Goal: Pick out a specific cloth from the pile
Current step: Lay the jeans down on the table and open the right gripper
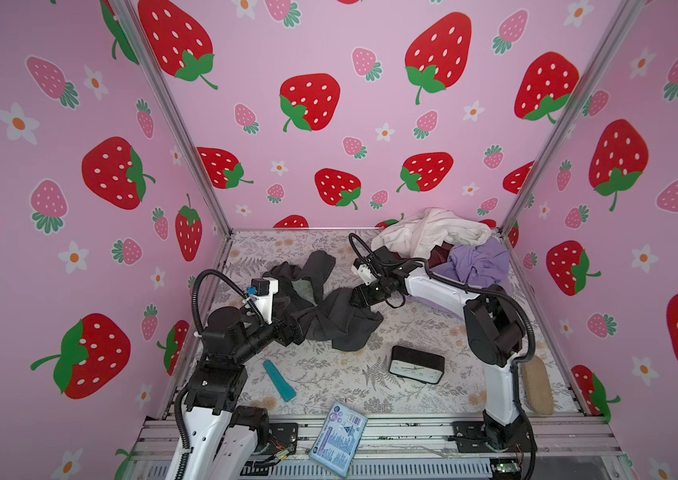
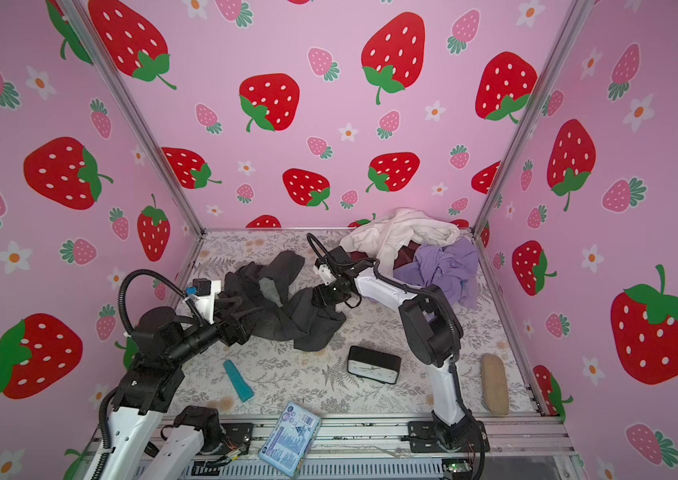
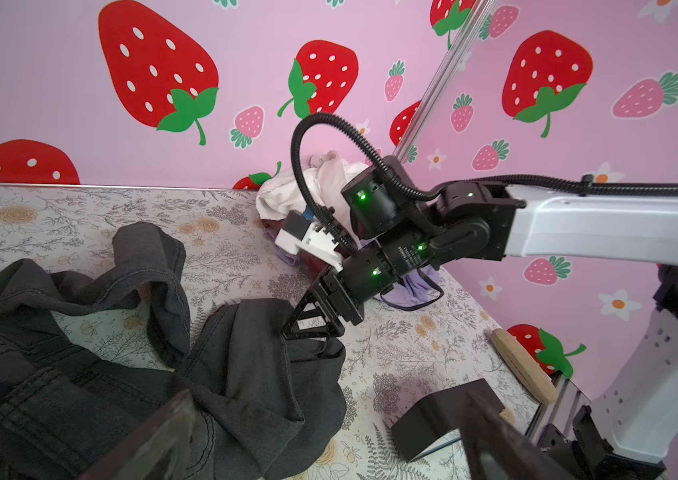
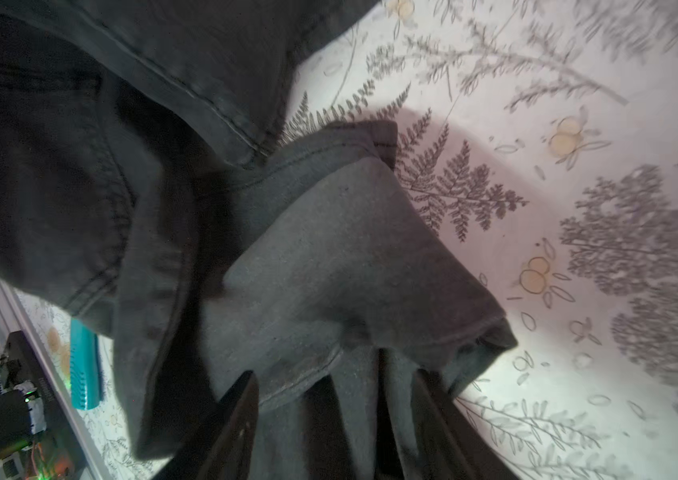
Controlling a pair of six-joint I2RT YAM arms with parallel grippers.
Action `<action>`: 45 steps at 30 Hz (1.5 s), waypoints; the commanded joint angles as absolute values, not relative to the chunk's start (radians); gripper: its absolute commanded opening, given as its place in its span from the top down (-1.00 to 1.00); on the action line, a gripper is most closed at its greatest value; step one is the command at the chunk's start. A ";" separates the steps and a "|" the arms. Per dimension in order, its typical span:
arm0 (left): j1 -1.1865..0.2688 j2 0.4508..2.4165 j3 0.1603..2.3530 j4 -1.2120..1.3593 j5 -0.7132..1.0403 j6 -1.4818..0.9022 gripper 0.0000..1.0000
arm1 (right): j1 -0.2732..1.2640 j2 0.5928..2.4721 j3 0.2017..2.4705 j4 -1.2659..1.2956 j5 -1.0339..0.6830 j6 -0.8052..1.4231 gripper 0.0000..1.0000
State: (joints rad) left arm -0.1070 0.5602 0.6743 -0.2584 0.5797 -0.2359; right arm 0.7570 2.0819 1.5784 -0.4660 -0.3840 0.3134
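The cloth (image 1: 329,316), a long charcoal-grey garment with stitched seams, lies rumpled across the middle of the table in both top views. My right gripper (image 1: 360,305) is on its right end. In the right wrist view, gathered folds of the cloth (image 4: 329,270) fill the gap between the two fingers of the right gripper (image 4: 335,415). My left gripper (image 1: 293,328) hangs over the left end. Its fingers (image 3: 154,440) stand wide apart above the cloth (image 3: 80,374). The pile (image 1: 449,249) fills the back right corner: white shirt, maroon piece, lavender garment.
A black clock (image 1: 416,365) stands just in front of the cloth. A teal comb (image 1: 279,380) lies front left, and a blue packet (image 1: 339,442) rests on the front rail. A wooden brush (image 1: 536,384) lies by the right wall. Strawberry-print walls close three sides.
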 commanded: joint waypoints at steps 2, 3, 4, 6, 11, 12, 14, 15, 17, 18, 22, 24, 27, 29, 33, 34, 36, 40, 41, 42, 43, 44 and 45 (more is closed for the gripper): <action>-0.111 0.562 0.683 -0.236 0.592 -0.222 -0.98 | 0.755 2.116 1.576 -0.440 -0.458 0.305 -0.35; -0.111 0.562 0.682 -0.235 0.592 -0.222 -0.99 | 0.755 2.121 1.580 -0.424 -0.467 0.310 -0.39; -0.112 0.561 0.680 -0.233 0.591 -0.222 -0.98 | 0.756 2.129 1.583 -0.408 -0.475 0.316 -0.43; -0.111 0.561 0.682 -0.235 0.591 -0.222 -0.98 | 0.755 2.151 1.600 -0.394 -0.489 0.322 -0.43; -0.112 0.563 0.682 -0.235 0.590 -0.222 -0.99 | 0.754 2.228 1.644 -0.336 -0.549 0.360 -0.34; -0.111 0.565 0.682 -0.235 0.591 -0.224 -0.99 | 0.752 2.247 1.660 -0.301 -0.553 0.370 -0.31; -0.111 0.568 0.681 -0.235 0.591 -0.225 -0.98 | 0.752 2.287 1.706 -0.289 -0.558 0.381 -0.09; -0.111 0.569 0.683 -0.235 0.592 -0.225 -0.98 | 0.751 2.309 1.733 -0.286 -0.557 0.387 0.19; -0.112 0.572 0.683 -0.237 0.592 -0.225 -0.99 | 0.746 2.343 1.784 -0.274 -0.556 0.403 0.56; -0.112 0.573 0.681 -0.236 0.592 -0.225 -0.99 | 0.741 2.359 1.810 -0.262 -0.562 0.411 0.62; -0.111 0.577 0.681 -0.236 0.591 -0.225 -0.99 | 0.727 2.415 1.895 -0.195 -0.585 0.458 0.64; -0.111 0.580 0.682 -0.236 0.591 -0.224 -0.98 | 0.721 2.447 1.942 -0.146 -0.604 0.489 0.65; -0.112 0.584 0.683 -0.236 0.591 -0.225 -0.99 | 0.714 2.505 2.019 -0.077 -0.633 0.529 0.63; -0.112 0.586 0.683 -0.237 0.591 -0.225 -0.99 | 0.712 2.550 2.075 -0.035 -0.668 0.551 0.60; -0.112 0.590 0.679 -0.232 0.593 -0.227 -0.98 | 0.703 2.640 2.133 0.125 -0.753 0.655 0.36; -0.112 0.592 0.680 -0.232 0.593 -0.227 -0.99 | 0.702 2.663 2.156 0.148 -0.770 0.676 0.36; -0.111 0.594 0.680 -0.232 0.594 -0.226 -0.99 | 0.703 2.715 2.227 0.160 -0.796 0.707 0.36; -0.112 0.595 0.681 -0.233 0.594 -0.225 -0.99 | 0.704 2.724 2.264 0.175 -0.816 0.711 0.10; -0.111 0.595 0.681 -0.233 0.594 -0.225 -0.98 | 0.704 2.709 2.253 0.173 -0.816 0.696 -0.01; -0.112 0.595 0.679 -0.233 0.593 -0.225 -0.98 | 0.703 2.687 2.238 0.170 -0.811 0.681 -0.11; -0.112 0.594 0.680 -0.232 0.592 -0.225 -0.99 | 0.702 2.663 2.219 0.163 -0.806 0.664 -0.22; -0.111 0.594 0.680 -0.232 0.592 -0.225 -0.99 | 0.701 2.632 2.197 0.152 -0.801 0.639 -0.35; -0.112 0.594 0.680 -0.232 0.592 -0.225 -0.99 | 0.701 2.603 2.167 0.132 -0.789 0.611 -0.47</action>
State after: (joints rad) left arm -0.1070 0.5983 0.6739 -0.2581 0.5797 -0.2325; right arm 0.7002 2.6995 2.2013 0.1295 -0.7860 0.6655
